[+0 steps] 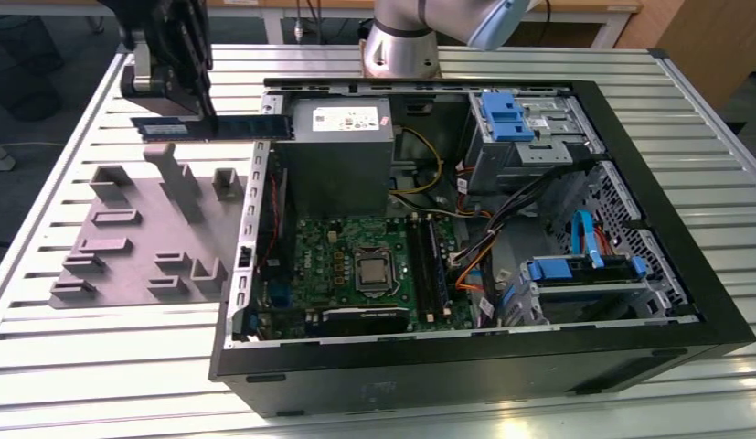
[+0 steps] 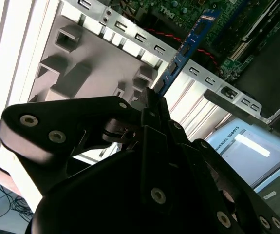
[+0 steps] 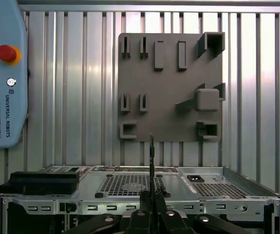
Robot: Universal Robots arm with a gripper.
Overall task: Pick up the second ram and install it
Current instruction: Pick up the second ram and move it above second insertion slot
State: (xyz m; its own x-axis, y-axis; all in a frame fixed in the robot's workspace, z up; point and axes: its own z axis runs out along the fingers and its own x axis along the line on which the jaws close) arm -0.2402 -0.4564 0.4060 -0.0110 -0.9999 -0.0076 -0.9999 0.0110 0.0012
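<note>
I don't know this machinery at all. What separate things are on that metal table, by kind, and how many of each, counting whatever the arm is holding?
Computer case, open: 1
Green motherboard inside it: 1
Grey power supply inside it: 1
Grey fixture with upright blocks: 1
Memory stick, clamped in the pincer: 1
Total: 5

**Hidden and cut-off parts**

Beyond the computer case (image 1: 475,375), the arm (image 1: 402,46) is cut off by the exterior view's top edge. In the second wrist view, the memory stick's (image 2: 188,43) near end is hidden between the gripper's (image 2: 152,100) fingers.
</note>
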